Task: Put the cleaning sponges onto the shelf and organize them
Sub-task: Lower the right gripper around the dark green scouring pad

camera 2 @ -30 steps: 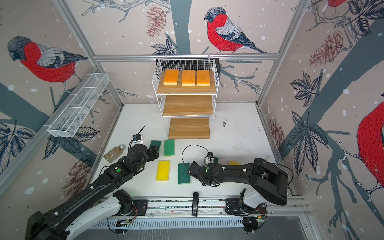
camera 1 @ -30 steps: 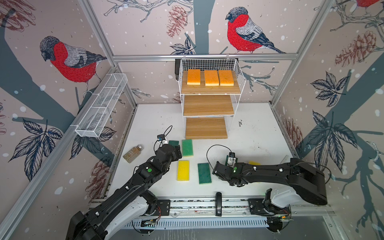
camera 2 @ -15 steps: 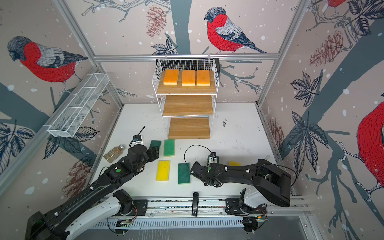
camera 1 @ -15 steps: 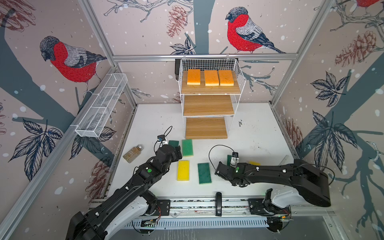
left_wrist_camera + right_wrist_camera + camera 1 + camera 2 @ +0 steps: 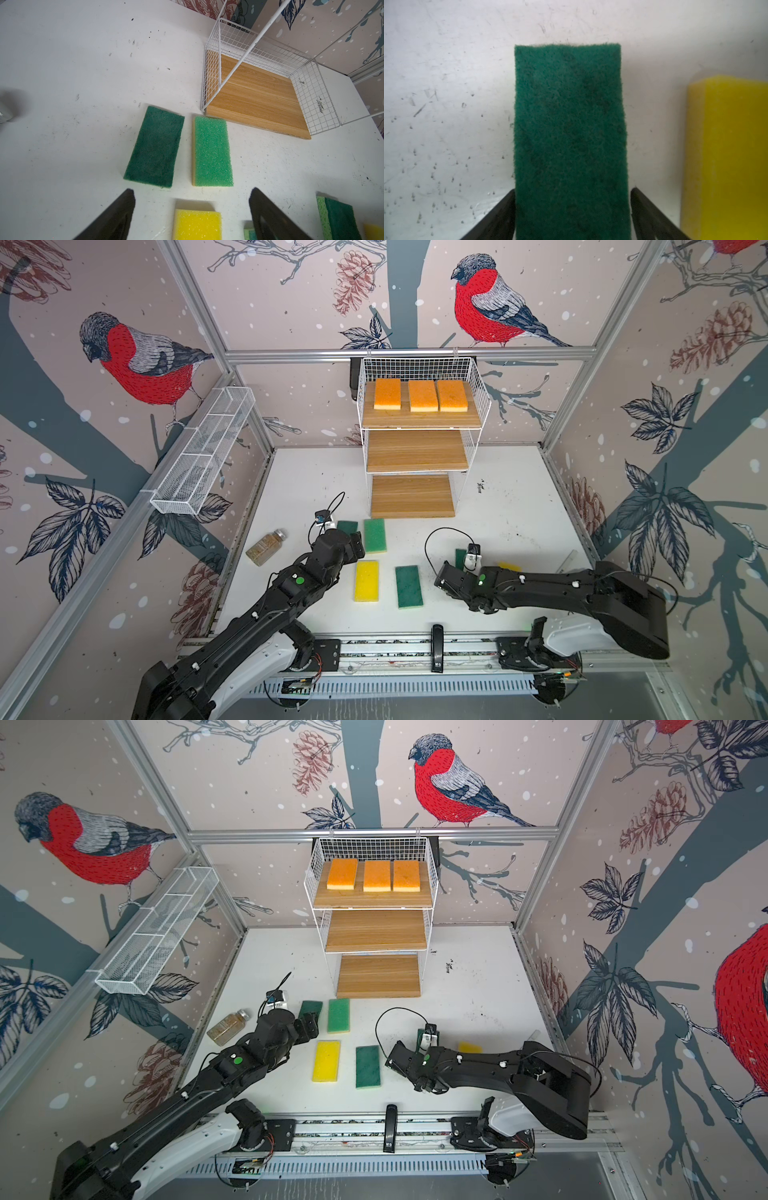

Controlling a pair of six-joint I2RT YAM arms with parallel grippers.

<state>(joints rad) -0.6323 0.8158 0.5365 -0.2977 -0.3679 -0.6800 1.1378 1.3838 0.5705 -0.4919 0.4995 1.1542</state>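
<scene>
Straddling the dark green sponge (image 5: 571,135) — flat on the table (image 5: 446,83) — sits the right gripper (image 5: 573,190) (jaws apart).

We see a small brownish glass jar (image 5: 266,546) lying on the scuffed white desk (image 5: 511,506) near its left edge. Above it, a long white mesh tray with dividers (image 5: 203,456) is mounted along the bird-patterned wall (image 5: 137,360).
</scene>
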